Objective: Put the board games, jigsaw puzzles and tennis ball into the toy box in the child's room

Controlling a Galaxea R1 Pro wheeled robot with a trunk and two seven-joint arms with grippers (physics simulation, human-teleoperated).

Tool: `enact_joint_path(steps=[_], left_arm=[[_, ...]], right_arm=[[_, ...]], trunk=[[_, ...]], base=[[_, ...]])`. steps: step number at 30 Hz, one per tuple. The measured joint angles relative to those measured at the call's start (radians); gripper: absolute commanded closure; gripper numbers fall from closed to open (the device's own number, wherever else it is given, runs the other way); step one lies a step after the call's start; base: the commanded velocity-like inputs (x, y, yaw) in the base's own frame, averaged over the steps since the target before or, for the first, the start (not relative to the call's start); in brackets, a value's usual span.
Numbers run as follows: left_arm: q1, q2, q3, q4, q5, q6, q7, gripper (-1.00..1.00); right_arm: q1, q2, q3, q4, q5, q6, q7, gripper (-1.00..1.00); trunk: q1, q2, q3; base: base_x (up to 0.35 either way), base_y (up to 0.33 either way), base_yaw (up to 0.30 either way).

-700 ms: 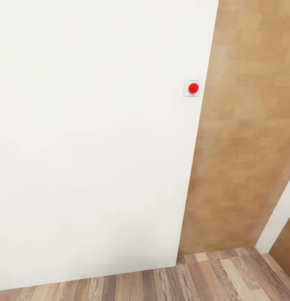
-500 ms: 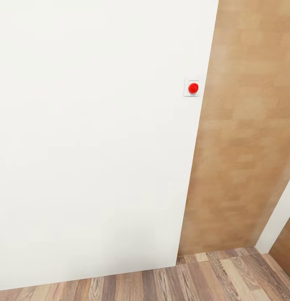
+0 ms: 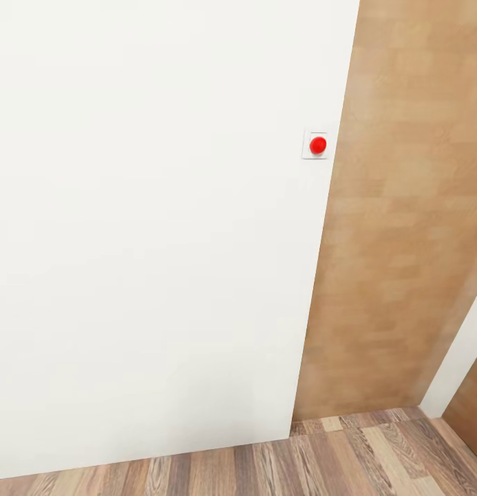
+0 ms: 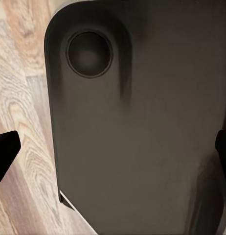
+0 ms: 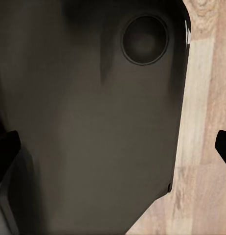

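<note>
No toys, toy box, table or bed are in these frames. In the left wrist view my left gripper [image 4: 113, 149] is open, its black fingertips [image 4: 5, 147] far apart at the picture's two sides, with nothing between them. My right gripper [image 5: 113, 147] is also open and empty in the right wrist view. Both point down at my own dark base [image 4: 142, 122] and the wood-plank floor [image 5: 201, 122].
Close ahead in the head view stands a white wall [image 3: 149, 227] with a red button on a white plate [image 3: 318, 145] near its edge. A brown wooden door [image 3: 403, 207] is to the right of it. Wood-plank floor [image 3: 348, 458] runs along the bottom.
</note>
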Motion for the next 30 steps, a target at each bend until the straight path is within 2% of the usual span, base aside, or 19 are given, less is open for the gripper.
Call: enact_joint_path(steps=[20, 30], left_arm=[[0.0, 0.0, 0.0, 0.0, 0.0, -0.007, 0.0, -1.0], [0.0, 0.0, 0.0, -0.001, 0.0, -0.006, 0.0, -1.0]], right_arm=[[0.0, -0.001, 0.001, 0.0, 0.001, 0.0, 0.0, -1.0], [0.001, -0.005, -0.001, 0.0, -0.005, 0.0, 0.005, -1.0]], trunk=[[0.0, 0.0, 0.0], [0.0, 0.0, 0.0]], base=[[0.0, 0.0, -0.002], [0.0, 0.0, -0.185]])
